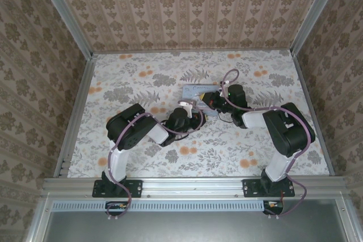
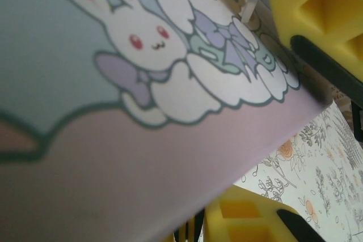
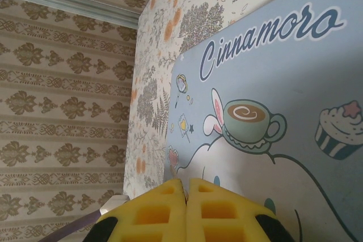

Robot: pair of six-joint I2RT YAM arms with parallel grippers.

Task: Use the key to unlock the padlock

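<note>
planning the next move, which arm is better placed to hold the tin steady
Left. The left gripper has a finger on either side of the tin, ready to clamp it. The right gripper is shut above the tin, holding nothing I can see.

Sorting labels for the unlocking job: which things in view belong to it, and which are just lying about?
In the job:
left gripper, jaws either side of the cartoon tin
right gripper, shut, above that tin

Just backdrop:
floral tablecloth
wallpapered walls
</note>
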